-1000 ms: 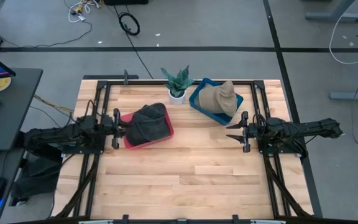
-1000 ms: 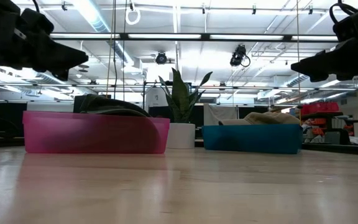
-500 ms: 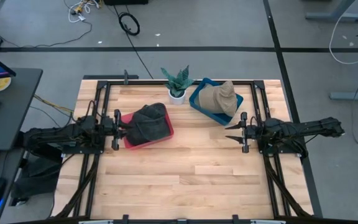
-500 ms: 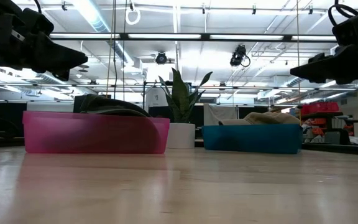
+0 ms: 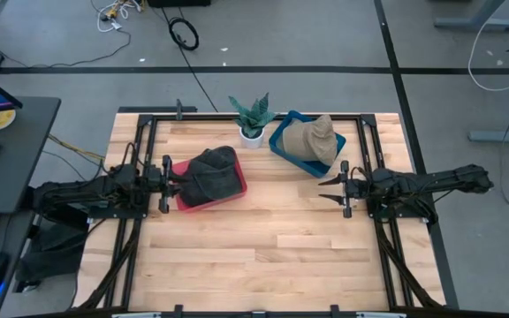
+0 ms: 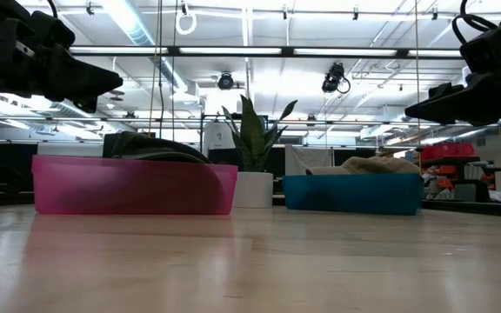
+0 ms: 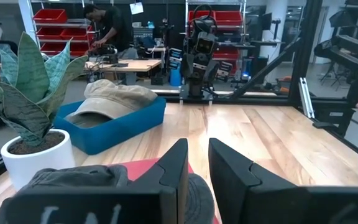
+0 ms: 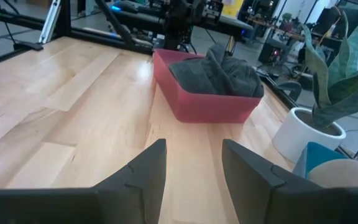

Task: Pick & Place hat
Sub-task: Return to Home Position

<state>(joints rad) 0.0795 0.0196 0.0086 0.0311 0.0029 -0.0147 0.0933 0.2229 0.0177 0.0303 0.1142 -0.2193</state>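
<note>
Black fabric cap (image 5: 212,172) lay in the pink plastic bin (image 5: 203,206), ten o'clock on the wooden counter (image 5: 263,252).
Left gripper (image 5: 180,184) hung at nine o'clock, barely parted; right gripper (image 5: 324,188) at three, spread.

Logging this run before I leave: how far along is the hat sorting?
Done: the black caps lie piled in the pink bin, and a tan cap sits in the blue bin; no cap shows outside the bins. In hand: nothing. The left gripper by the pink bin and the right gripper near the blue bin are both empty. Left: probably only parking the arms.
</note>
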